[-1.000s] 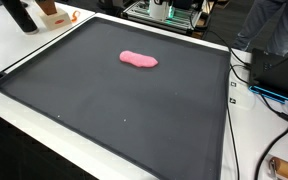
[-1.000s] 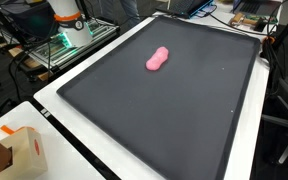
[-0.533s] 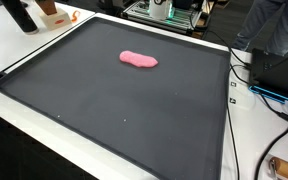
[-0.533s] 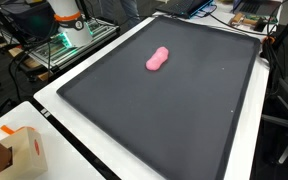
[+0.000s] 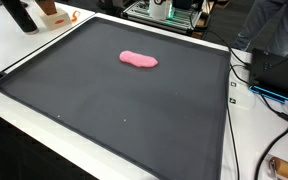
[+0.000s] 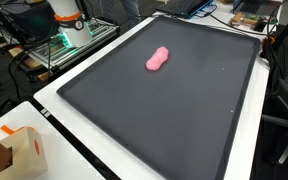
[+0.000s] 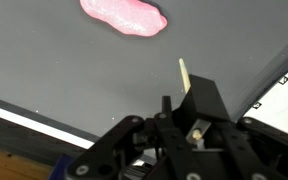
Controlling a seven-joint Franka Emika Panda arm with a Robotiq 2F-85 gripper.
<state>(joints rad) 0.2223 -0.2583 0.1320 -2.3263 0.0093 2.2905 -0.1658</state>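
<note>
Pink oblong soft lump (image 5: pixel 138 60) (image 6: pixel 157 60) lying flat on dark grey rectangular mat (image 5: pixel 104 115), off-centre, in both exterior views. Wrist view: black robot gripper (image 7: pixel 189 95) hovers above mat, lump well apart from it. Fingers spread or pressed together: neither, closed on a thin stick.

counts | pink blob (image 5: pixel 138 60): 1 | black mat (image 5: pixel 134 115): 1 | cardboard box (image 6: pixel 26 152): 1

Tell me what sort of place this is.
Probably a robotics lab or workshop: a big dark mat covers a white table, cables trail along its edge, and an equipment rack with lit electronics stands beside it.
</note>
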